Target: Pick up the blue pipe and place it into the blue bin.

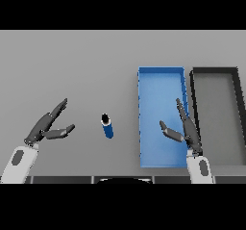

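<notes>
Standing on the desk [72, 60], blue pipe [108, 126] is seen between both hands, left of blue bin [161, 75] | left hand [48, 125] and right hand [185, 130] spread, nothing held | risk: pipe may be knocked over if nudged sideways.

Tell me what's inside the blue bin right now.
Nothing shows inside the blue bin; its floor looks bare. The right robot hand hovers over its right side and hides that strip. The blue pipe stands outside, on the table.

Even, dim, flat light falls on the grey table [72, 70], without glare.
</notes>
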Robot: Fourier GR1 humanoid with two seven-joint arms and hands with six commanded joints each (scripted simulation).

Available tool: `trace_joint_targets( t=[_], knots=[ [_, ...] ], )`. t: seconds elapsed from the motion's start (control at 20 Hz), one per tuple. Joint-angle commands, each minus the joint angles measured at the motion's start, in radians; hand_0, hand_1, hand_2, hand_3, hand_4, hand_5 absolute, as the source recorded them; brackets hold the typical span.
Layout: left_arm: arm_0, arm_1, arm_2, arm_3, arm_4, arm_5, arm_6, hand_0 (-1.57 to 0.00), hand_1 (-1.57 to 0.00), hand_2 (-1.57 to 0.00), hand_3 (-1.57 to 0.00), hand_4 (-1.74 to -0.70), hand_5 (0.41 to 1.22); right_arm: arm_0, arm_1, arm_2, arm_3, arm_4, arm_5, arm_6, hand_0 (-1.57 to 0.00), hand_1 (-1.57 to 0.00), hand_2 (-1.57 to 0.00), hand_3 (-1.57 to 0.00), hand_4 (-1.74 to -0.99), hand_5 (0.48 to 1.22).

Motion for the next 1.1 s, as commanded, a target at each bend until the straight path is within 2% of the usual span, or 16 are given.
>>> trace_joint_targets(
  t=[0.0, 0.15, 0.35, 0.45, 0.5, 0.6, 0.7, 0.95, 1.05],
  knots=[
    [0.007, 0.004, -0.018, -0.012, -0.004, -0.017, 0.015, 0.0, 0.0, 0.0, 0.0, -1.19, 0.573, 0.01, 0.004, 0.003, -0.01, -0.01, 0.008, -0.01, 0.0, 0.0, 0.0, 0.0, -1.232, 0.604],
    [0.014, 0.005, -0.069, -0.062, -0.024, -0.044, 0.052, 0.0, 0.0, 0.0, 0.0, -1.19, 0.532, 0.003, 0.014, 0.015, -0.018, -0.01, 0.012, -0.021, 0.0, 0.0, 0.0, 0.0, -1.254, 0.626],
    [-0.019, -0.047, -0.148, -0.086, -0.063, -0.064, 0.103, 0.0, 0.0, 0.0, 0.0, -1.21, 0.502, -0.01, 0.024, 0.018, -0.011, -0.009, 0.009, -0.009, 0.0, 0.0, 0.0, 0.0, -1.283, 0.642],
    [-0.039, -0.096, -0.183, -0.076, -0.096, -0.046, 0.122, 0.0, 0.0, 0.0, 0.0, -1.21, 0.488, -0.011, 0.011, 0.003, -0.006, -0.019, 0.014, -0.007, 0.0, 0.0, 0.0, 0.0, -1.296, 0.651],
    [-0.039, -0.109, -0.192, -0.066, -0.11, -0.04, 0.12, 0.0, 0.0, 0.0, 0.0, -1.2, 0.483, -0.01, 0.01, 0.004, -0.006, -0.019, 0.016, -0.011, 0.0, 0.0, 0.0, 0.0, -1.299, 0.654],
    [-0.031, -0.149, -0.217, -0.054, -0.146, -0.023, 0.073, 0.0, 0.0, 0.0, 0.0, -1.21, 0.483, 0.005, 0.014, 0.009, -0.019, -0.012, 0.011, -0.006, 0.0, 0.0, 0.0, 0.0, -1.296, 0.651],
    [-0.052, -0.194, -0.237, -0.024, -0.185, 0.007, 0.077, 0.0, 0.0, 0.0, 0.0, -1.22, 0.495, -0.002, 0.018, 0.007, -0.026, -0.025, 0.016, 0.013, 0.0, 0.0, 0.0, 0.0, -1.305, 0.652],
    [-0.115, -0.295, -0.247, 0.06, -0.205, 0.036, 0.06, 0.0, 0.0, 0.0, 0.0, -1.22, 0.502, 0.002, 0.009, -0.005, -0.015, -0.032, 0.019, 0.014, 0.0, 0.0, 0.0, 0.0, -1.32, 0.655],
    [-0.138, -0.317, -0.251, 0.116, -0.231, 0.043, 0.045, 0.0, 0.0, 0.0, 0.0, -1.19, 0.496, 0.021, 0.004, -0.004, -0.034, -0.023, 0.014, 0.001, 0.0, 0.0, 0.0, 0.0, -1.32, 0.659]
  ],
)
